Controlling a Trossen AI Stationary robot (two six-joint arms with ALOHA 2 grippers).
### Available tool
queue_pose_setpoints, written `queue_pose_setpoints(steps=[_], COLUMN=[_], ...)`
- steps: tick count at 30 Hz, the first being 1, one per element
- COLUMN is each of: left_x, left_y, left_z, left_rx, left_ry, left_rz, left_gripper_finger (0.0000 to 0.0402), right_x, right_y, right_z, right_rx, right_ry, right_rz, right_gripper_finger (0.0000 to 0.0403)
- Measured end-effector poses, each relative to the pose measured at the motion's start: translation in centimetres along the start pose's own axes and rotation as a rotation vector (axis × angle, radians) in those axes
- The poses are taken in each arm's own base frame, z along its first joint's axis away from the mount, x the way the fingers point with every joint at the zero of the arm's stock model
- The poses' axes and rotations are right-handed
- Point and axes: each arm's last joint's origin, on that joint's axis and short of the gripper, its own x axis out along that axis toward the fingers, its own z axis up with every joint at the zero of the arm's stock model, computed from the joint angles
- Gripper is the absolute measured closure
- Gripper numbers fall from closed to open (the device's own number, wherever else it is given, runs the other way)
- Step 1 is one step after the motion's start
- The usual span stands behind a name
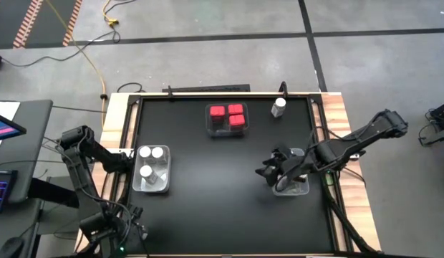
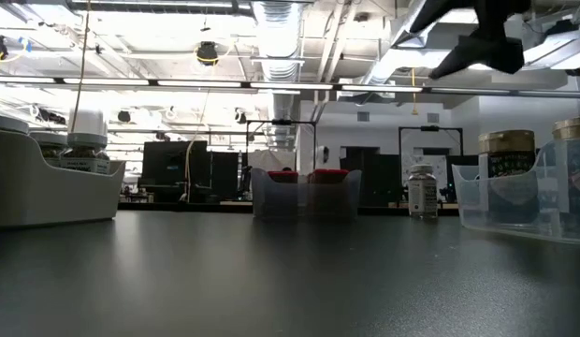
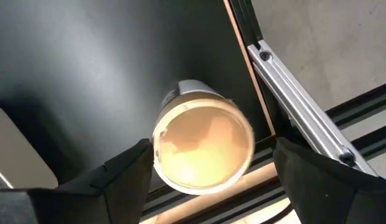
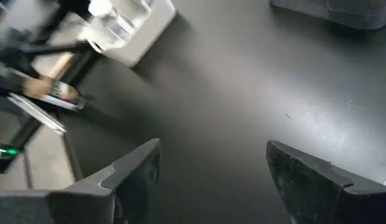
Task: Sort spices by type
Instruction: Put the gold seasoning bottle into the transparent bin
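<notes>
At the table's left edge, the left gripper [image 3: 211, 149] stands released, its fingers spread on either side of a tan-lidded jar [image 3: 205, 134] without touching it. The jar's pale round lid faces the wrist camera, and it seems to be upright rather than tipped over. Just beside it, the left bin [image 1: 165, 188] holds three white-capped jars [image 1: 145, 172]. At the back middle, the red-topped containers [image 1: 228, 115] sit together in their own bin. One more white-capped jar [image 1: 279, 107] stands loose to their right, outside any bin. The right bin [image 2: 477, 201] holds tan-lidded jars [image 2: 505, 164], and the right gripper [image 4: 211, 162] hangs open and empty near it. The reds look finished. Two jars appear left: the loose white-capped one and the tan-lidded one on the far left.
</notes>
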Motion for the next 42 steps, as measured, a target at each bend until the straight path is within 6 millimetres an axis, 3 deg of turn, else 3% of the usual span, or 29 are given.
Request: queue_pose_setpoints(steps=[9, 24, 34, 42], left_x=[0.3, 2.8, 2.8, 2.7], left_y=[0.0, 0.7, 0.8, 2.6], left_z=[-0.1, -0.9, -0.8, 0.3], left_rx=[0.042, 0.073, 0.060, -0.064], left_ry=[0.001, 0.013, -0.015, -0.006], left_rz=[0.001, 0.023, 0.065, 0.100], left_gripper_finger=[0.0085, 0.0086, 0.0133, 0.0132], right_x=[2.2, 1.9, 1.9, 1.3], right_y=[0.8, 1.3, 1.4, 1.4], right_z=[-1.1, -1.1, -1.2, -1.3], right_rx=[-0.017, -0.003, -0.002, -0.070], right_ry=[0.021, 0.015, 0.017, 0.024], right_rz=[-0.008, 0.039, 0.047, 0.061], right_gripper_finger=[0.0088, 0.0088, 0.0088, 0.0088])
